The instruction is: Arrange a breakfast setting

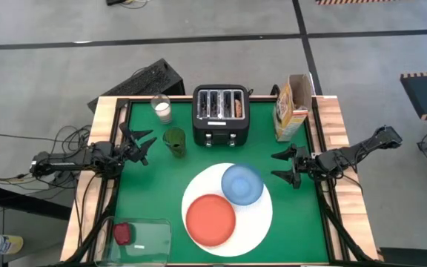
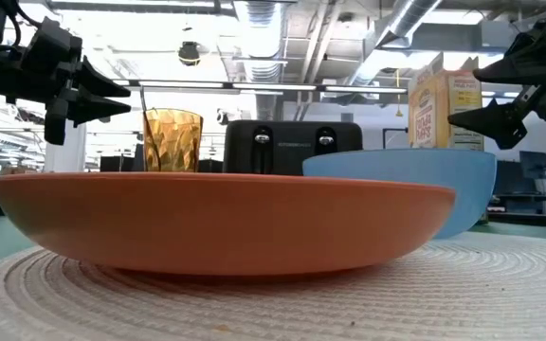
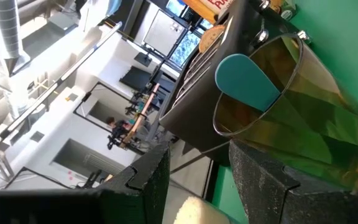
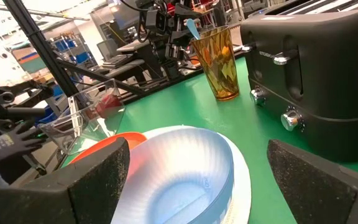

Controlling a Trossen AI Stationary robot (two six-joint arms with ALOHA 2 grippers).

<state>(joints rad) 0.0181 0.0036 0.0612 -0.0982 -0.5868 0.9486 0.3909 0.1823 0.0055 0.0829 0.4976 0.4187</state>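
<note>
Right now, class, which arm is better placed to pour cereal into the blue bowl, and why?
Right. Its open gripper hovers between the cereal box and the bowl; the left gripper is across the table by the cup.

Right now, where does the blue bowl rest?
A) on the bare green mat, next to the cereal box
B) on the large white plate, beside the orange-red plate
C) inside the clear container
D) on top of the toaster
B: in the high view the blue bowl sits on the large white plate, next to the orange-red plate.
</note>
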